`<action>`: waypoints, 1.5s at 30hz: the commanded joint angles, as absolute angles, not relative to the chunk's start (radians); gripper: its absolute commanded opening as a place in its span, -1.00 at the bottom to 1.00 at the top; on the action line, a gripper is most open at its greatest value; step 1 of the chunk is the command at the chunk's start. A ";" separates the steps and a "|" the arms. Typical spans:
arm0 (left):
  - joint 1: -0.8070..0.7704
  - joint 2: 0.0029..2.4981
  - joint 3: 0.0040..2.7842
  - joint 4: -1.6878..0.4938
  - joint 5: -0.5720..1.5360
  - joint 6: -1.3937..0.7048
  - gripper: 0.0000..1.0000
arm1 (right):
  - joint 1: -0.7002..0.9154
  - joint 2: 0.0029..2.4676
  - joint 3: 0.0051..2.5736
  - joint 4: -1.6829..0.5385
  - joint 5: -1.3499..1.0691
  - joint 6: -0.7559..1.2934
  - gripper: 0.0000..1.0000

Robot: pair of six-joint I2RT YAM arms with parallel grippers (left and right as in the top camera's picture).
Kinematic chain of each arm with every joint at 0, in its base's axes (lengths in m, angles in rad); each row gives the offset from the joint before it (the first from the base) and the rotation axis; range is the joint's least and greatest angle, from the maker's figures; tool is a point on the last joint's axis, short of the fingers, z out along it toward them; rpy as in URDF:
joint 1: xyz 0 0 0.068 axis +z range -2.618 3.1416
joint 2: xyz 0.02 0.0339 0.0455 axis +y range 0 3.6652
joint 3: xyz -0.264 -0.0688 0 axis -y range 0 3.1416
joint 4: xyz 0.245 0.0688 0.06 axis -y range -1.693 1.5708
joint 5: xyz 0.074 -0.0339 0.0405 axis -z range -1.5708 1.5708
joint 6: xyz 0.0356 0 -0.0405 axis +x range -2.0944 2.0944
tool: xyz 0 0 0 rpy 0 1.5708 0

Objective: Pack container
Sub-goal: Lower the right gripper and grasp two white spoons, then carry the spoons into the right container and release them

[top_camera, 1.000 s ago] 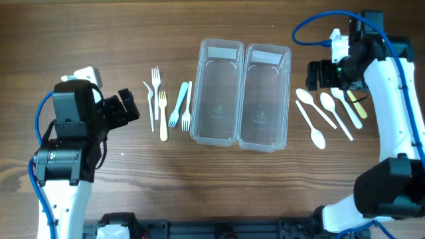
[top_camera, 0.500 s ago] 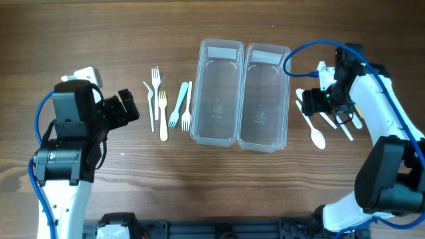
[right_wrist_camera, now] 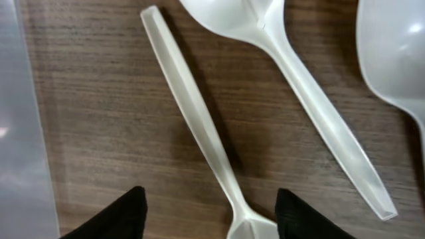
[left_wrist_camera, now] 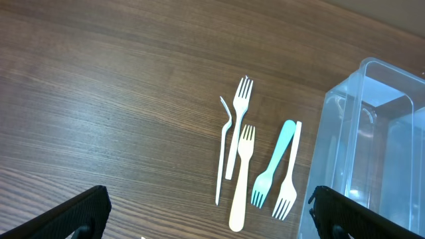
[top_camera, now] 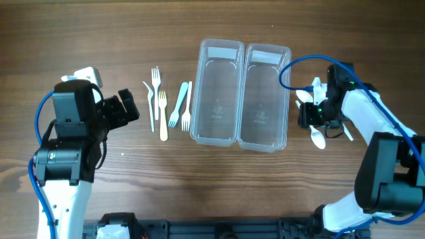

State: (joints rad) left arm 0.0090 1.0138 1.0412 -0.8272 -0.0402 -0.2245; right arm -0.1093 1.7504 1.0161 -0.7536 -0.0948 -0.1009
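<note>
Two clear plastic containers (top_camera: 218, 93) (top_camera: 265, 96) stand side by side mid-table, both empty. Several plastic forks (top_camera: 166, 106) lie left of them; the left wrist view shows white, cream (left_wrist_camera: 242, 179) and teal (left_wrist_camera: 273, 162) ones. Several white spoons (top_camera: 319, 138) lie right of the containers. My right gripper (top_camera: 312, 118) is low over them, open, its fingers (right_wrist_camera: 209, 222) either side of the neck of the leftmost spoon (right_wrist_camera: 192, 113). My left gripper (top_camera: 126, 106) is open and empty, left of the forks (left_wrist_camera: 209, 229).
A second spoon (right_wrist_camera: 312, 106) and a third spoon's bowl (right_wrist_camera: 398, 60) lie close right of the straddled one. The right container's wall (right_wrist_camera: 20, 133) is just left of my right gripper. A container corner (left_wrist_camera: 372, 146) is beside the forks.
My right arm has swung from the back right down and left onto the spoons, ending over the leftmost spoon beside the container. The left arm has not moved.
</note>
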 commanded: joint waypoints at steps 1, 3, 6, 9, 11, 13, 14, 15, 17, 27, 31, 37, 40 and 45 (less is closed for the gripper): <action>0.017 1.016 1.060 -0.827 -0.050 -0.216 1.00 | -0.109 1.762 0.975 -0.717 -0.112 -0.075 0.08; 0.017 1.016 1.060 -0.828 -0.050 -0.216 1.00 | -0.109 1.762 0.935 -0.678 -0.112 -0.053 -0.01; 0.017 1.016 1.060 -0.828 -0.050 -0.216 1.00 | -0.109 1.762 0.910 -0.649 -0.102 -0.010 -0.31; 0.017 1.016 1.060 -0.828 -0.050 -0.216 1.00 | -0.109 1.762 0.897 -0.647 -0.046 0.040 -0.59; 0.017 1.016 1.060 -0.828 -0.050 -0.216 1.00 | -0.109 1.762 0.890 -0.647 -0.023 0.075 -0.71; 0.017 1.016 1.060 -0.828 -0.050 -0.216 1.00 | -0.109 1.762 0.890 -0.647 -0.014 0.083 -0.75; 0.017 1.016 1.060 -0.828 -0.050 -0.216 1.00 | -0.109 1.762 0.890 -0.647 -0.014 0.084 -0.75; 0.017 1.016 1.060 -0.828 -0.050 -0.216 0.99 | -0.109 1.762 0.890 -0.648 -0.014 0.086 -0.75; 0.017 1.016 1.060 -0.828 -0.050 -0.216 1.00 | -0.109 1.762 0.890 -0.648 0.002 0.118 -0.79; 0.017 1.016 1.060 -0.843 -0.050 -0.216 1.00 | -0.109 1.631 0.978 -0.743 -0.026 0.130 -0.91; 0.017 1.016 1.060 -0.843 -0.050 -0.216 1.00 | -0.108 1.435 1.083 -0.806 -0.160 0.130 -0.91; 0.017 1.016 1.060 -0.843 -0.050 -0.216 1.00 | -0.043 1.215 1.114 -0.802 -0.372 0.184 -0.91; 0.017 1.016 1.060 -0.843 -0.050 -0.216 0.99 | 0.052 1.212 1.112 -0.793 -0.374 0.187 -0.91; 0.017 1.016 1.060 -0.843 -0.050 -0.216 1.00 | 0.181 1.324 1.107 -0.720 -0.292 0.239 -0.91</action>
State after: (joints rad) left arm 0.0090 1.0138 1.0412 -0.8429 -0.0406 -0.2245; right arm 0.1204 1.2461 1.1099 -0.7551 -0.3309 0.1864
